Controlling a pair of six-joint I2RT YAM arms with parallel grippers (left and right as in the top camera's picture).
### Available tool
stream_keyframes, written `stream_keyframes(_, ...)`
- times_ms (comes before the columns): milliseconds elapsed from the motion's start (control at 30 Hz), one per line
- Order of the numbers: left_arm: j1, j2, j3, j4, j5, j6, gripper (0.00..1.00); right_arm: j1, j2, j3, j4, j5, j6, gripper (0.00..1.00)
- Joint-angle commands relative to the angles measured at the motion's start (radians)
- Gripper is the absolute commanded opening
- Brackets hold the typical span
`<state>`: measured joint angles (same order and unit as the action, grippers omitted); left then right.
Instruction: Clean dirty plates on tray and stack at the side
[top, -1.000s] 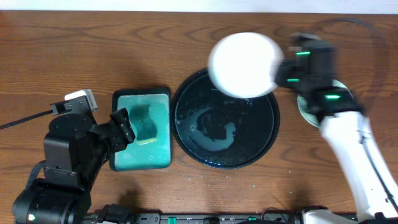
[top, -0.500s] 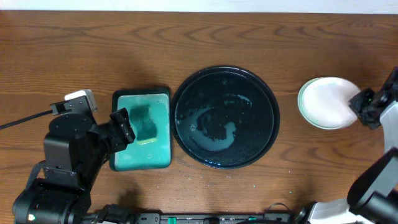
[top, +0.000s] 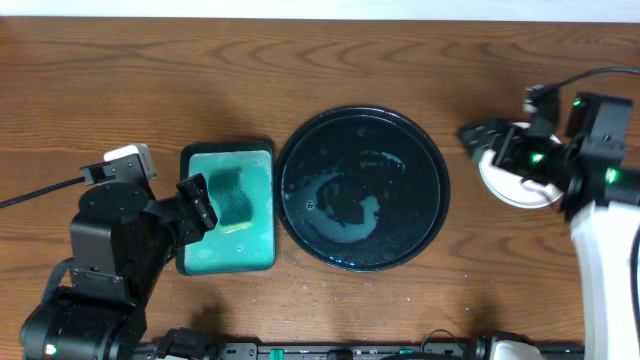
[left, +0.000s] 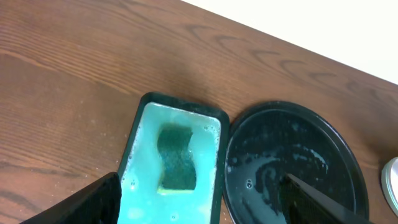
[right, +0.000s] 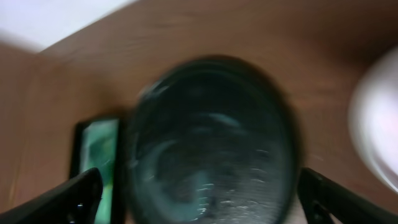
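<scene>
The round black tray (top: 365, 240) lies mid-table, wet with teal streaks, and no plate rests on it. White plates (top: 505, 187) sit on the wood to its right, mostly covered by my right gripper (top: 488, 148), which hovers open and empty, pointing at the tray. Its blurred wrist view shows the tray (right: 211, 137) between the wide jaws and a plate (right: 379, 130) at the right edge. My left gripper (top: 198, 208) hangs open over the left side of the teal tray, holding nothing. In its own view the left gripper (left: 202, 208) frames the teal tray (left: 292, 162).
A rectangular teal tray (top: 255, 245) with a black rim holds soapy water and a dark green sponge (top: 232, 195) left of the round tray. The left wrist view also shows that sponge (left: 176, 158). Bare wood surrounds everything; a cable runs at the far left.
My right gripper carried a white plate from above the tray to the table on the right, let it go, opened, and now sits over it. The left arm stayed still.
</scene>
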<state>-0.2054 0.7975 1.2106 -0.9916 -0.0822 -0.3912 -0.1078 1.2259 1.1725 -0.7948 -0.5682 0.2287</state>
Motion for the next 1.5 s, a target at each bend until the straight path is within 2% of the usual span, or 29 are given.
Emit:
stream_keyframes(0,0.004,0.0,0.016,-0.003,-0.012,0.014,0.81,0.106,-0.1,0.005,-0.01,-0.024,-0.043,0.99)
stream_keyframes(133,0.004,0.0,0.016,-0.003,-0.012,0.014,0.81,0.193,-0.206,0.005,-0.075,0.037,-0.115,0.99)
stream_keyframes(300,0.004,0.0,0.016,-0.003,-0.012,0.014,0.81,0.192,-0.33,0.005,-0.244,0.254,-0.206,0.99)
stream_keyframes(400,0.004,0.0,0.016,-0.003,-0.012,0.014,0.81,0.195,-0.43,-0.034,-0.254,0.328,-0.266,0.99)
stream_keyframes(500,0.004,0.0,0.016,-0.003,-0.012,0.014,0.81,0.195,-0.562,-0.169,-0.106,0.348,-0.312,0.99)
stream_keyframes(633,0.004,0.0,0.016,-0.003,-0.012,0.014,0.81,0.194,-0.773,-0.444,0.107,0.347,-0.315,0.99)
stream_keyframes(833,0.004,0.0,0.016,-0.003,-0.012,0.014,0.81,0.194,-1.049,-0.814,0.27,0.347,-0.312,0.99)
stream_keyframes(1000,0.004,0.0,0.016,-0.003,-0.012,0.014,0.81,0.183,-1.206,-0.991,0.391,0.348,-0.312,0.99)
stream_keyframes(1233,0.004,0.0,0.016,-0.003,-0.012,0.014,0.81,0.181,-1.221,-1.173,0.767,0.354,-0.312,0.99)
stream_keyframes(1467,0.004,0.0,0.016,-0.003,-0.012,0.014,0.81,0.182,-1.22,-1.167,0.741,0.354,-0.312,0.99)
